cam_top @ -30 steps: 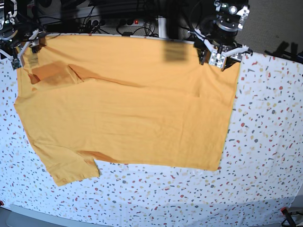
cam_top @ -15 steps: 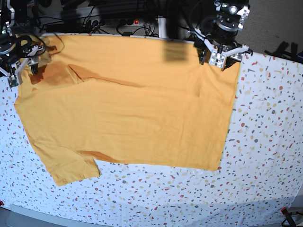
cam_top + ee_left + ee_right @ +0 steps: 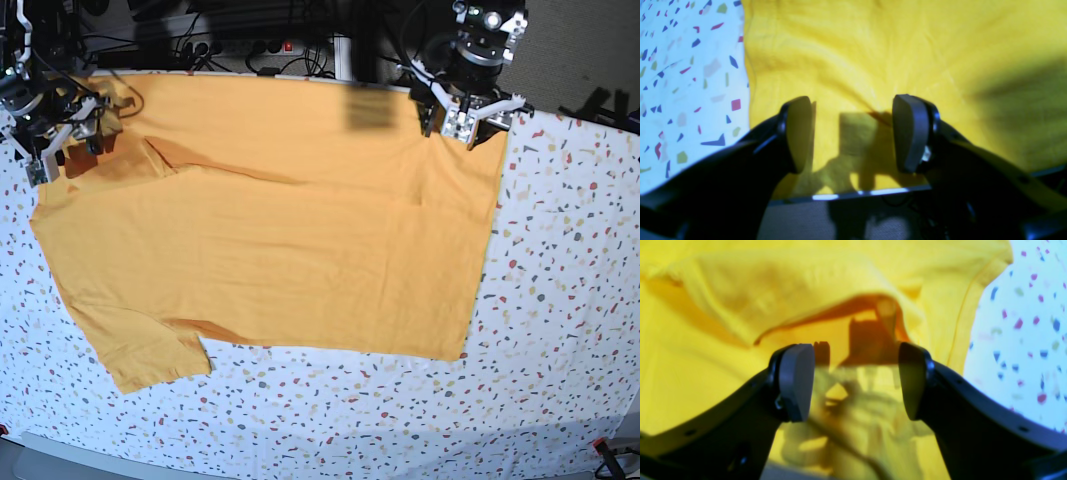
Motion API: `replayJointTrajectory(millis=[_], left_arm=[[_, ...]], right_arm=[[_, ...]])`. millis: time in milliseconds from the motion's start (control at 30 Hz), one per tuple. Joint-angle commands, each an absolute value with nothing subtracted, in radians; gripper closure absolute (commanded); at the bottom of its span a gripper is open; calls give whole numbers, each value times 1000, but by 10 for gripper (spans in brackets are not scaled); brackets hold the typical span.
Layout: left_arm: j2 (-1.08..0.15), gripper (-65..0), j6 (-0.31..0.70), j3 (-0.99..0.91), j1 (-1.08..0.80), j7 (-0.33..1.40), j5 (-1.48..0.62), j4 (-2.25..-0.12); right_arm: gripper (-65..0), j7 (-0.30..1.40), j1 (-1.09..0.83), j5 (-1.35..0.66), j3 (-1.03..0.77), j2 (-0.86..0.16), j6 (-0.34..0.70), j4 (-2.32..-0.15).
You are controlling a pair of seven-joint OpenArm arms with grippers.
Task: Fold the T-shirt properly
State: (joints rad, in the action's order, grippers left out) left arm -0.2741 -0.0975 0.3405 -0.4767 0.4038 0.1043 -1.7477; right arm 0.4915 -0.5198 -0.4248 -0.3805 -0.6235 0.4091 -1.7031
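The T-shirt (image 3: pixel 270 230) lies spread flat on the speckled table (image 3: pixel 560 300) and fills the upper and middle part of the base view. Its hem is along the right side, one sleeve points to the lower left, and the other sleeve (image 3: pixel 115 158) is folded inward at the upper left.

The change is on the left side of the frame. One second ago the right gripper (image 3: pixel 62 130) was at the very corner, at the far edge of the cloth. Now it has moved a little to the right and down, and it hangs over the folded-in sleeve. In the right wrist view its jaws stand apart, with the raised lip of the sleeve (image 3: pixel 826 306) just in front of them. Nothing is between the pads.

The left gripper (image 3: pixel 462 118) at the upper right has not moved. Its jaws are also wide apart, over the far hem corner near the table edge, and they hold nothing.

In my judgement, no fold has begun. The right arm is probably lining up on the tucked sleeve, to pull it out or to take it, while the left arm waits. The cloth is thin, so a grasp may catch only one layer.
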Motion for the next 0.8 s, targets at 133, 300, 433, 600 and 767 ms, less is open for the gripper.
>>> replayJointTrajectory(millis=[133, 300, 433, 600, 767], left_arm=[[-283, -371, -90, 341, -493, 474, 105, -1741], [-283, -371, -90, 341, -493, 474, 105, -1741], [-283, -371, -90, 341, -493, 474, 105, -1741], [-283, -371, -90, 341, -493, 474, 105, -1741], [-283, -371, -90, 341, -493, 470, 112, -1741]], right_arm=[[-390, 464, -304, -430, -265, -638, 406, -1557], [-390, 465, -61, -420, -148, -579, 382, -1437], [-390, 481, 48, -420, -137, -529, 382, -1432], [-390, 549, 117, -424, -137, -518, 382, -1432], [-390, 613, 115, -424, -137, -518, 403, -1435]])
